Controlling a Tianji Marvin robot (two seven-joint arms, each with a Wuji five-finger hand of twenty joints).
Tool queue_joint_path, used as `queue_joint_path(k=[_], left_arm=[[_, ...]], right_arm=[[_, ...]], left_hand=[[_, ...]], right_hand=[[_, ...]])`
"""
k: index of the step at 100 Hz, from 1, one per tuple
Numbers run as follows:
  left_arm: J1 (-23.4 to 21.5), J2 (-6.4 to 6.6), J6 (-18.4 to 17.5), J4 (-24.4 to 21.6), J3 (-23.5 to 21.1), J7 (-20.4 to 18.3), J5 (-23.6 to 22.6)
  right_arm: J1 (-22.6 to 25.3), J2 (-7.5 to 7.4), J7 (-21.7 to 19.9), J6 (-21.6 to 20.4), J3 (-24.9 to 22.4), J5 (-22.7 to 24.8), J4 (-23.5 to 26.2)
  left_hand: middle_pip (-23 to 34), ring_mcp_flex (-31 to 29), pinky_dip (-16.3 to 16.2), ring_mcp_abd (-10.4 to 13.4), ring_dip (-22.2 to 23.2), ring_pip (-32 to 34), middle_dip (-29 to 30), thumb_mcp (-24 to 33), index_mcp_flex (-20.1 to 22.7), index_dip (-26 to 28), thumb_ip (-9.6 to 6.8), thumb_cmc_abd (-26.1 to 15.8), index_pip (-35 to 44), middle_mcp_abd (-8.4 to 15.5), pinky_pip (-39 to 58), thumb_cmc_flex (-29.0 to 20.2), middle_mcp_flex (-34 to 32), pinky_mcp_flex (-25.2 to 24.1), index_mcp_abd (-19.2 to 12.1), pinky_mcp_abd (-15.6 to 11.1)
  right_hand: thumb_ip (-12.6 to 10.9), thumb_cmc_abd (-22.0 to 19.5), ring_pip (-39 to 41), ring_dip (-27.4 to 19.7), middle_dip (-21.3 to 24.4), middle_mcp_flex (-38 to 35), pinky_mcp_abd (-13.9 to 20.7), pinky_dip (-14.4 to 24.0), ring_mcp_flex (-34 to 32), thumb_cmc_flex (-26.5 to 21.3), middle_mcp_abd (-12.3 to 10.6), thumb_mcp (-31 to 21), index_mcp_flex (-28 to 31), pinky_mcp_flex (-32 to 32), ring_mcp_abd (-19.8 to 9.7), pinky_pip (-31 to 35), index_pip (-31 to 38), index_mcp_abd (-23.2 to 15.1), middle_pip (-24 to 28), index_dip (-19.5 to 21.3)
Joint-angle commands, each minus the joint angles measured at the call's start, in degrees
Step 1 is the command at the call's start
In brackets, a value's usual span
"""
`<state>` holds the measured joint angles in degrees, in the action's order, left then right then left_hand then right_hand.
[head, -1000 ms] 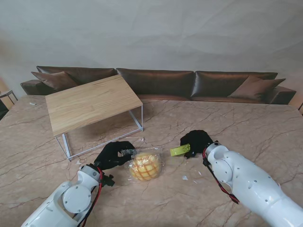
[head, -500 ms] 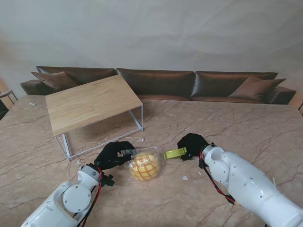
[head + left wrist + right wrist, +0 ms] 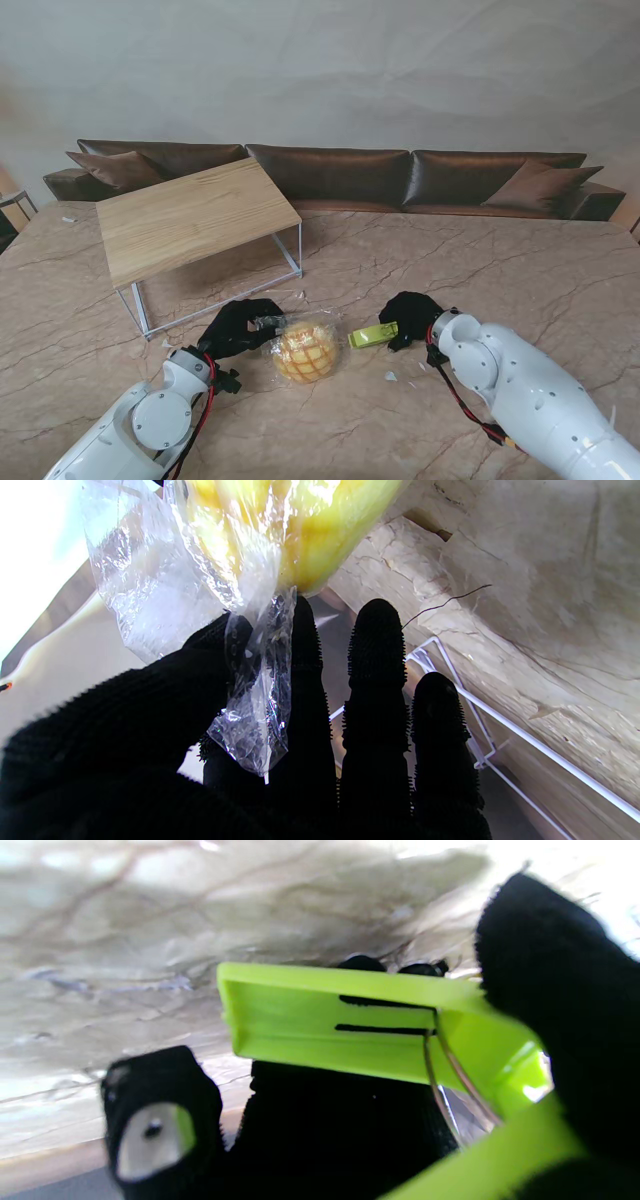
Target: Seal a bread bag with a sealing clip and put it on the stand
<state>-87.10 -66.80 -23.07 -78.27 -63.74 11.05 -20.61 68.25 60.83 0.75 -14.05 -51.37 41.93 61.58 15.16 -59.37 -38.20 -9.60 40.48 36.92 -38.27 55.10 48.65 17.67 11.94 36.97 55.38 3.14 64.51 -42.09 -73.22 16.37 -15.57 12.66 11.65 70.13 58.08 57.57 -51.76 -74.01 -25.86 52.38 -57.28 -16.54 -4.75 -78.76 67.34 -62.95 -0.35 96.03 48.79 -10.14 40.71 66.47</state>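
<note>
- The bread bag (image 3: 200, 570) is cut off by the left wrist picture's edge.
- The green clip (image 3: 360, 1030) looks blurry, its handles partly hidden by black fingers (image 3: 550, 1005).

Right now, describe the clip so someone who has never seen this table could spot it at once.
On the marble table, look just right of the bread bag that lies near me. The clip is held in the black-gloved right hand, pointing toward the bag. It is the only bright lime-green thing there.

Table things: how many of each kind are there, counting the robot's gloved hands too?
Black gloved hands: 2, left hand and right hand
Bread bag: 1
Green sealing clip: 1
Wooden stand: 1
Total: 5
</note>
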Motion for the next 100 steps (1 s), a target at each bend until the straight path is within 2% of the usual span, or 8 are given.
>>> queue_joint_path(k=[1,10,19,42,55,73,88,100], left_arm=[[-0.4,-0.30,-0.2,0.3,0.2,0.0,0.2],[-0.4,-0.25,-0.3,0.3,0.2,-0.3,0.2],[-0.3,-0.20,-0.3,0.3,0.3,-0.4,0.1],[-0.1,-0.11,-0.3,0.3,0.4,-0.9,0.2],[0.1,-0.09,0.0,0.3,0.6,-0.9,-0.1],[0.4,-0.06,0.7,0.2,0.9,-0.7,-0.9],[0.5,-0.08,2.2,-0.4,1.3,-0.5,-1.2],[0.8,-0.21,3.0,-0.5,1.8,0.2,-1.9]], right_arm=[[2.2,0.13,-0.7,0.2,2.4,0.0,-4.9],[1.4,0.73,0.8,0.2,4.0,-1.6,-7.4],[0.5,1.25,0.7,0.3,5.6,-4.0,-9.7],[-1.4,2.78,2.1,-0.6,9.3,-8.3,-15.5],[-1.3,3.24,3.5,-1.0,9.3,-8.8,-16.2],[2.6,2.85,7.8,0.4,3.0,-4.8,-10.8],[7.7,1.88,8.4,2.4,-4.9,0.1,-1.7],[11.6,1.54,8.7,3.8,-10.4,3.1,5.4]], left_hand=[[0.5,-0.4,-1.1,1.5,0.2,0.2,-0.3,0.6,0.5,0.7,-0.47,-0.7,1.9,1.9,0.9,-0.1,-1.4,-0.8,-3.4,-1.0],[0.5,-0.4,-1.1,1.5,0.3,0.3,-0.3,0.6,0.5,0.7,-0.48,-0.7,1.9,1.8,0.8,-0.2,-1.4,-0.9,-3.3,-0.9],[0.6,-0.5,-1.1,1.5,0.3,0.4,-0.4,0.6,0.5,0.7,-0.46,-0.8,2.0,1.9,0.9,-0.1,-1.4,-0.8,-3.4,-0.8],[0.7,-0.4,-1.2,1.3,0.4,0.5,-0.5,0.7,0.5,0.7,-0.48,-0.7,2.0,1.7,0.8,-0.2,-1.4,-0.9,-3.4,-0.7],[1.0,-0.6,-1.2,1.1,0.5,0.7,-0.8,0.8,0.6,0.8,-0.50,-0.8,2.1,1.5,0.8,-0.3,-1.5,-0.9,-3.4,-0.6],[3.2,-0.4,-1.5,0.7,1.3,1.6,-2.9,1.0,-0.4,4.8,-0.30,-1.2,2.9,1.3,1.0,-0.7,-0.9,-1.3,-3.6,-0.5],[5.9,0.6,-1.8,0.2,2.5,2.2,-5.8,-0.3,-2.2,11.0,0.22,-3.1,2.3,1.3,0.9,-1.9,0.8,-2.2,-3.4,-0.6],[6.9,0.7,-1.9,0.0,3.1,2.9,-6.8,-0.7,-2.6,12.2,0.32,-3.5,2.1,1.3,1.1,-2.0,1.0,-2.3,-3.3,-0.5]], right_hand=[[-0.7,0.5,47.5,10.2,-6.2,-8.9,-2.6,3.8,-17.7,-11.0,2.6,-2.7,9.0,-2.7,0.5,8.3,36.1,-13.4,50.2,4.6],[-0.8,0.6,48.1,11.2,-6.3,-8.9,-1.2,8.2,-17.6,-11.5,3.1,-2.4,9.0,-3.5,0.9,15.4,36.2,-12.6,50.5,4.3],[-0.8,0.1,48.7,13.0,-6.8,-8.9,-1.3,10.1,-17.5,-12.4,3.9,-1.7,9.1,-3.8,2.3,19.3,36.8,-12.3,52.0,4.4],[-1.5,-1.6,49.0,15.4,-7.1,-8.9,-2.6,11.0,-17.3,-14.3,5.4,-1.0,9.3,-3.7,4.6,21.0,38.2,-11.3,54.2,4.3],[-2.3,-2.7,49.0,16.0,-7.3,-8.9,-2.6,11.1,-17.3,-15.7,6.2,-1.1,9.5,-3.7,5.1,21.2,39.0,-10.5,54.5,4.0],[-3.3,-4.5,49.1,16.7,-7.5,-8.9,-3.2,11.4,-17.2,-17.1,7.3,-0.5,9.6,-3.6,6.2,21.4,39.9,-9.6,54.8,3.0],[-3.8,-5.0,49.2,17.0,-7.6,-8.9,-3.4,11.7,-17.2,-17.9,7.8,-0.3,9.7,-3.6,6.8,21.4,40.2,-9.0,54.8,2.5],[-4.1,-5.3,49.2,17.2,-7.7,-8.9,-3.6,11.9,-17.2,-18.6,8.3,0.0,9.7,-3.6,7.2,21.4,40.4,-8.6,54.8,2.1]])
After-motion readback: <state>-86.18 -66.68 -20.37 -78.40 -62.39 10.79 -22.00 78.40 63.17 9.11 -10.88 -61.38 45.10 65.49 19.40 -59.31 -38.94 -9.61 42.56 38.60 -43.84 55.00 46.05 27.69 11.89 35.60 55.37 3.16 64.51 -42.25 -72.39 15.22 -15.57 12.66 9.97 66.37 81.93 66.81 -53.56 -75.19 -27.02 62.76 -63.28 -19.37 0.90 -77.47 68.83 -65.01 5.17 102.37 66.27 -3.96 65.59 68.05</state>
